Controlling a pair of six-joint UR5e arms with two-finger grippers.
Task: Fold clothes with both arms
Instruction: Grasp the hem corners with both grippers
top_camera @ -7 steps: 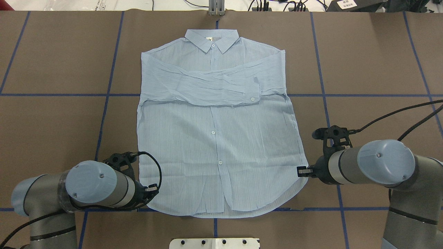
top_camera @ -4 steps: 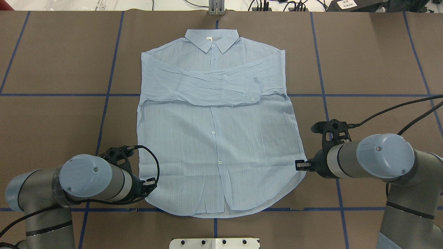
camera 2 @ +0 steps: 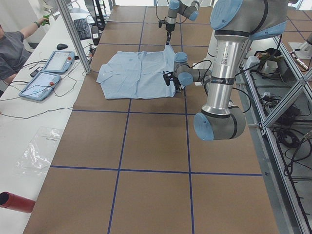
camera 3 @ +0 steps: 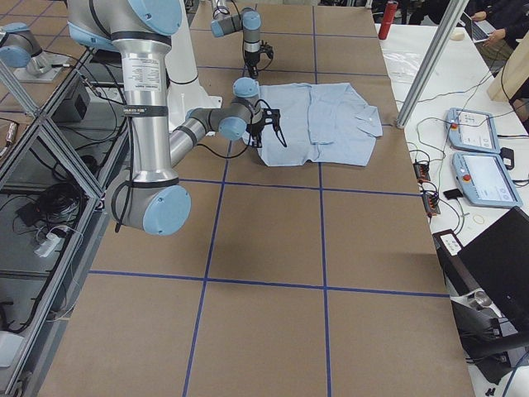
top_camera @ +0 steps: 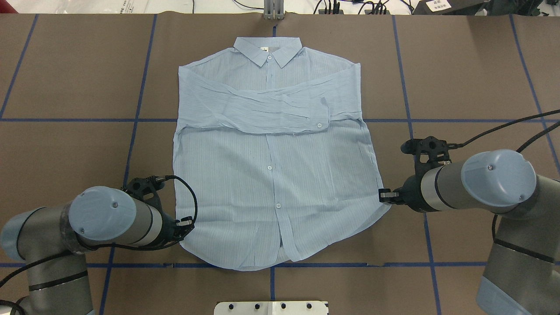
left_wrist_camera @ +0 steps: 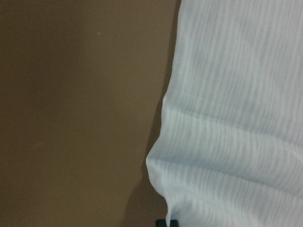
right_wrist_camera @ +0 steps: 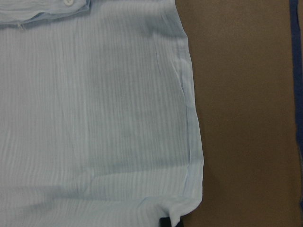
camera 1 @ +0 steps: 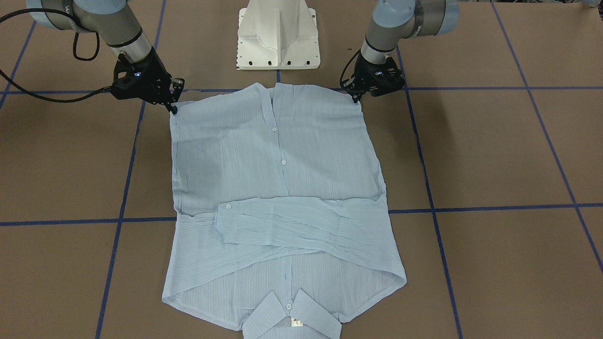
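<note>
Wrist views show left gripper and right gripper seemingly pinching shirt corners, unclear overhead.

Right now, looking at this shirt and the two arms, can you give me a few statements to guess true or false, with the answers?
1. The collar of the shirt lies at the end far from the white base. True.
2. The sleeves stick out sideways. False: they lie crossed over the chest.
3. The left end effector and right end effector are each at a bottom corner of the shirt. True.
4. The shirt is already folded in half. False: its body lies at full length, with the hem nearest the base.
</note>
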